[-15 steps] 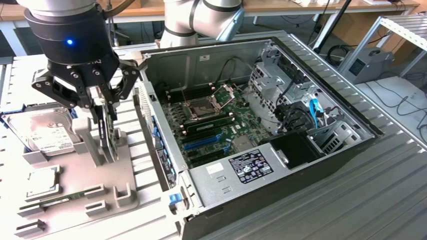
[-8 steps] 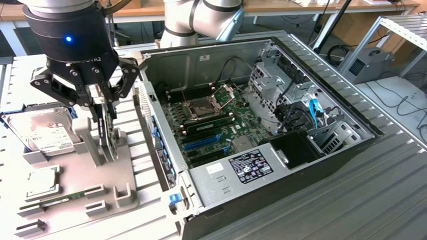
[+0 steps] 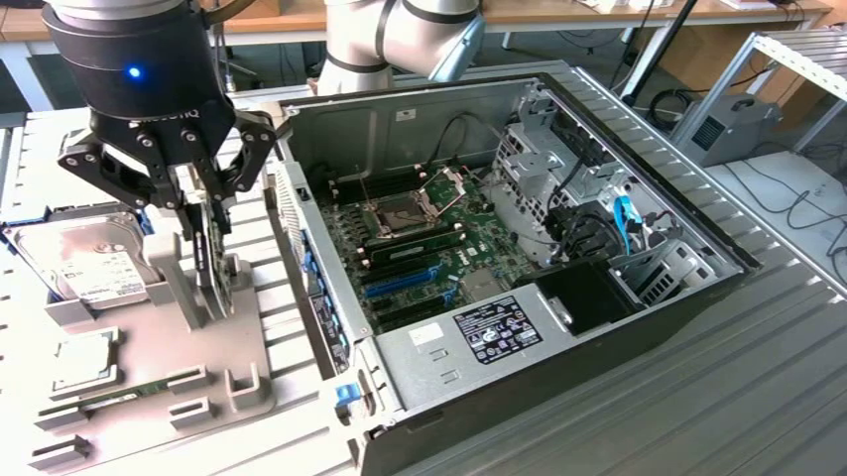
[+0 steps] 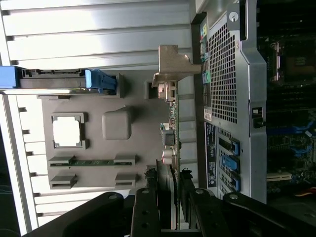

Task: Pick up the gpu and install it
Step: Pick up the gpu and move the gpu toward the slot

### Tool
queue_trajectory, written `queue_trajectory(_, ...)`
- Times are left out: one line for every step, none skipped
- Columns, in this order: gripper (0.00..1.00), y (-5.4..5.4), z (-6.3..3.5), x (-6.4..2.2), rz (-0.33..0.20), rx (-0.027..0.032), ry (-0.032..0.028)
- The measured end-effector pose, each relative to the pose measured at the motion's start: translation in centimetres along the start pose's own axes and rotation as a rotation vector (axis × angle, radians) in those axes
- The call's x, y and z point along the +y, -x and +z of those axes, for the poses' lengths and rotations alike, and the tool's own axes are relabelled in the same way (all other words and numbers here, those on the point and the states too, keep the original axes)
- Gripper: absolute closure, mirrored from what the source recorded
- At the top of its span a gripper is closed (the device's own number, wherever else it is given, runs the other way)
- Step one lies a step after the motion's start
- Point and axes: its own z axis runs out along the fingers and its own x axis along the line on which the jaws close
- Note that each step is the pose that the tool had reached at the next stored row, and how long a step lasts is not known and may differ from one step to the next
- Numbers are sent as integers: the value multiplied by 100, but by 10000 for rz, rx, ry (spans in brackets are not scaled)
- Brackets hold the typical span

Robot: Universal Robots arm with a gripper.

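The gpu (image 3: 212, 286) stands on its edge in a slot of the grey holder tray (image 3: 252, 372), at the exterior view's left, beside the open computer case (image 3: 688, 288). In the wrist view the gpu (image 4: 170, 143) shows edge-on, with its grey metal bracket (image 4: 173, 64) at the far end. My gripper (image 3: 205, 233) comes down from above, one finger on each side of the card and pressed against it. The wrist view shows the black fingers (image 4: 148, 197) flanking the card's near end, gripper (image 4: 170, 191) shut on it.
On the same tray lie a silver hard drive (image 3: 86, 263), a square processor (image 3: 82, 359) and a green memory stick (image 3: 126, 395). The case lies on its side, with the motherboard (image 3: 423, 233) and blue slots (image 3: 397, 285) exposed. Its perforated rear panel (image 4: 227, 98) is close beside the card.
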Motion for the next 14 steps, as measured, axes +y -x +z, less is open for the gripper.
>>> queue_trajectory(71,0,-4,0,0,0,0)
queue_trajectory(71,0,-9,0,1,0,0)
queue_trajectory(71,1,-13,0,1,0,0)
queue_trajectory(71,1,-17,-1,0,0,0)
queue_trajectory(71,1,-21,-1,1,-1,0)
queue_trajectory(71,1,-26,-1,1,-1,0)
queue_trajectory(71,1,-29,-1,0,-1,0)
queue_trajectory(71,1,-32,-1,0,-1,0)
queue_trajectory(71,2,-35,-1,0,-1,0)
queue_trajectory(71,2,-38,-2,0,0,-1)
queue_trajectory(71,2,-40,-2,0,-1,-2)
queue_trajectory(71,2,-43,-2,0,-1,-2)
queue_trajectory(71,2,-45,-2,0,0,-2)
queue_trajectory(71,2,-47,-2,0,-1,-2)
